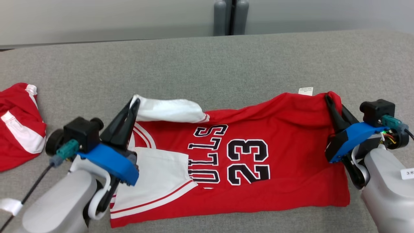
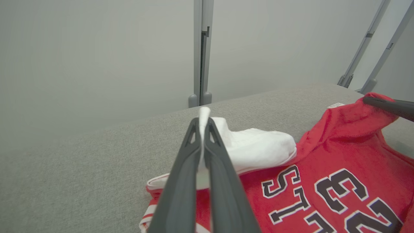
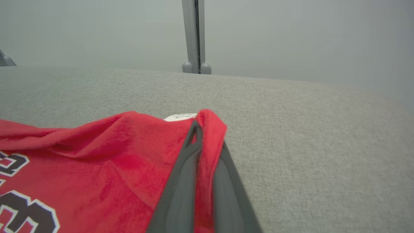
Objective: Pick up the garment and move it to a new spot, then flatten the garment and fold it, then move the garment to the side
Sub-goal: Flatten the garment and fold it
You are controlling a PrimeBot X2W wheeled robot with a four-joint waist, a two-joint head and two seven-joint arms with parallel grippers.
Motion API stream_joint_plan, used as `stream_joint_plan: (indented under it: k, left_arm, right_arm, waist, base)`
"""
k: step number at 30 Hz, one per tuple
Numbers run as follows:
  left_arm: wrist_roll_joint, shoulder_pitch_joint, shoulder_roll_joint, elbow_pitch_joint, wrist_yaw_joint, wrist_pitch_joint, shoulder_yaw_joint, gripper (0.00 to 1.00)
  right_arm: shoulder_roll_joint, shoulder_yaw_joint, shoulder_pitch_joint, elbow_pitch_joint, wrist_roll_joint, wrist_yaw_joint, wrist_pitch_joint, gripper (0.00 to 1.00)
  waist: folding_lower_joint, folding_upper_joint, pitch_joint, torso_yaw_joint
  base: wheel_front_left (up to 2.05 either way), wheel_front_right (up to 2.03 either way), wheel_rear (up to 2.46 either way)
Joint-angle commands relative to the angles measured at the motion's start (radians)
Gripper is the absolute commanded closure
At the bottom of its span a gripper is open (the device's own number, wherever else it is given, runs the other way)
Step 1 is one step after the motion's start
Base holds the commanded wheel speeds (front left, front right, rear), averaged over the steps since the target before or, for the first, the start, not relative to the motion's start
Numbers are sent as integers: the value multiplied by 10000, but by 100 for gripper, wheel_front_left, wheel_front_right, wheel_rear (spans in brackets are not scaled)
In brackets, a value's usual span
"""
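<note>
The garment (image 1: 278, 155) is a red jersey with white sleeves and the number 23, lying sideways on the grey table (image 1: 207, 61). My left gripper (image 1: 135, 103) is shut on the far white sleeve, lifting its tip off the cloth; the left wrist view has that white fabric (image 2: 255, 147) pinched between the fingers (image 2: 181, 181). At the jersey's far right corner my right gripper (image 1: 329, 98) is shut on the red hem, raised slightly. In the right wrist view the red cloth (image 3: 97, 161) runs up between the fingers (image 3: 179, 191), beside a white label (image 3: 179, 117).
A second red and white garment (image 1: 17, 124) lies bunched at the table's left edge. A grey post (image 1: 231, 16) stands behind the table's far edge against a pale wall. Bare grey cloth stretches beyond the jersey toward the far side.
</note>
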Motion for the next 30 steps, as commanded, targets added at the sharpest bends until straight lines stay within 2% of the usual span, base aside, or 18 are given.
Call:
stream_joint_plan:
  k: [1,9,18,19,20,21,22,30]
  left_arm:
    - [52,456,-35,-200,112,-41,171,100]
    - [357,1923,-221,-469,334,-42,962,100]
    - [733,3141,-867,-104,106,-42,1723,100]
    - [732,3293,-974,-46,106,-42,1899,100]
    - [757,3408,-1096,-33,95,-42,2114,76]
    - [855,3535,-1184,0,49,-42,2285,51]
    - [970,3659,-1273,44,20,-42,2454,0]
    - [2468,4553,-2227,-382,-28,-43,4496,0]
  right_arm:
    - [-57,-211,380,-271,-60,2,-57,100]
    - [215,-1111,1738,-1461,-478,2,-59,100]
    - [616,-1705,2981,-2279,-767,2,-57,100]
    - [649,-1749,3081,-2298,-784,2,-57,84]
    - [688,-1864,3136,-2427,-773,2,-61,0]
    - [742,-1967,3220,-2468,-728,2,-59,0]
    - [780,-2057,3343,-2536,-720,2,-59,0]
    - [834,-2708,4016,-3414,-724,4,-57,0]
  waist:
    - [2,0,-91,32]
    - [2,0,-363,113]
    - [2,0,-573,92]
    - [2,0,-596,68]
    - [2,0,-608,50]
    - [2,0,-620,49]
    - [2,0,-631,52]
    - [2,0,-781,80]
  base:
    - [0,0,0]
    - [0,0,0]
    - [0,0,0]
    - [0,0,0]
    - [0,0,0]
    - [0,0,0]
    - [0,0,0]
    - [0,0,0]
